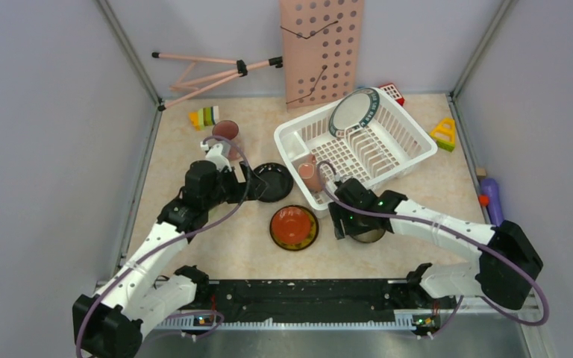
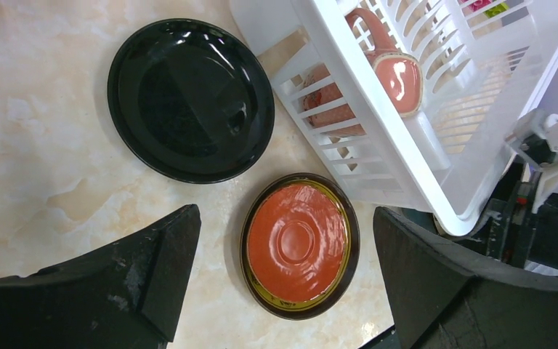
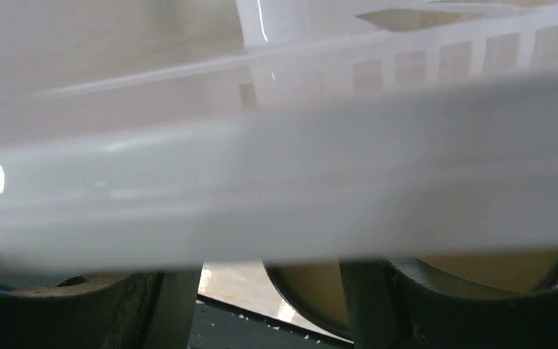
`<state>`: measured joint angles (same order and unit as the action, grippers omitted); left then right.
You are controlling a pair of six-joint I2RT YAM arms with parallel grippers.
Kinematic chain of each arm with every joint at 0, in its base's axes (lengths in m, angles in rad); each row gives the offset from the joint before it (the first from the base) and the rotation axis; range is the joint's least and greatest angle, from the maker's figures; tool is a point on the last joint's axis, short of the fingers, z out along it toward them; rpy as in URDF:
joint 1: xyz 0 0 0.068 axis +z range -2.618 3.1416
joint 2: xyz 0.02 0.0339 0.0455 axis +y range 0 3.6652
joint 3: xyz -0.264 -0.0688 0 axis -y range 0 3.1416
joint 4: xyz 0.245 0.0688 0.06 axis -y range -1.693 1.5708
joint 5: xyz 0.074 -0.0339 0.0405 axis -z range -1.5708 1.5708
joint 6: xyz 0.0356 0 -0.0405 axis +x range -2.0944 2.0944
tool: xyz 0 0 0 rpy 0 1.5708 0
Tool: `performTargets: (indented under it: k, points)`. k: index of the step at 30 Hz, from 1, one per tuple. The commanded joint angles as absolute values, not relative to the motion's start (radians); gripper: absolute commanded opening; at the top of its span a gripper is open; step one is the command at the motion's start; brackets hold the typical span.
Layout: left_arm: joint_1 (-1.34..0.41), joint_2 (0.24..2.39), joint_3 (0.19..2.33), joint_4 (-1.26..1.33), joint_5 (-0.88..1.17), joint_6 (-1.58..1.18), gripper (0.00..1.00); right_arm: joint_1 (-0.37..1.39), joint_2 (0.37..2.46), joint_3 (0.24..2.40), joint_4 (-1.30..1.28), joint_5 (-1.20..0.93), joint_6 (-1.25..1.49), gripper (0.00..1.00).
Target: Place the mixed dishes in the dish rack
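Observation:
The white dish rack [image 1: 399, 142] stands at the back right, holding an upright white plate with a dark patterned rim [image 1: 353, 112] and a pinkish cup [image 1: 310, 173], [image 2: 399, 76]. Another pinkish cup [image 1: 226, 133] stands on the table. A black plate [image 1: 272, 181], [image 2: 189, 98] and a red plate [image 1: 294, 227], [image 2: 298, 247] lie flat. My left gripper [image 1: 250, 186], [image 2: 287, 240] hovers open above the black plate. My right gripper [image 1: 347, 224], [image 3: 261, 305] is low beside the rack's front rim [image 3: 276, 167], open, its fingers [image 3: 363, 305] astride the edge of a yellowish plate [image 1: 369, 236], [image 3: 320, 291].
A pink perforated board [image 1: 321, 52] and a pink tripod [image 1: 209, 71] lean at the back wall. Toy blocks [image 1: 204, 117], a yellow toy [image 1: 444, 134] and a purple object [image 1: 491, 195] lie near the edges. Grey walls close in both sides.

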<state>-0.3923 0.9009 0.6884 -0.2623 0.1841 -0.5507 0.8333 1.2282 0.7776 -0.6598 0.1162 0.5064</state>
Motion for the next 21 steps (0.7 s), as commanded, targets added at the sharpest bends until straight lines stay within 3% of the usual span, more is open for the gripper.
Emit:
performTargets:
  k: [1,4,8,10,21]
  points:
    - [-0.395,0.876,0.734,-0.245,0.161,-0.532,0.93,0.878,1.291,0.782,-0.596,0.187,0.496,0.62]
    - [-0.396,0.868,0.733,-0.255,0.141,-0.536,0.93,0.894,1.312,0.788,-0.606,0.217,0.51,0.5]
    - [-0.396,0.859,0.723,-0.253,0.121,-0.542,0.93,0.899,1.312,0.805,-0.649,0.213,0.528,0.12]
    - [-0.396,0.857,0.724,-0.253,0.123,-0.542,0.93,0.898,1.302,0.825,-0.684,0.172,0.534,0.01]
    - [-0.396,0.876,0.729,-0.225,0.145,-0.551,0.92,0.894,1.131,1.044,-0.969,-0.173,0.559,0.0]
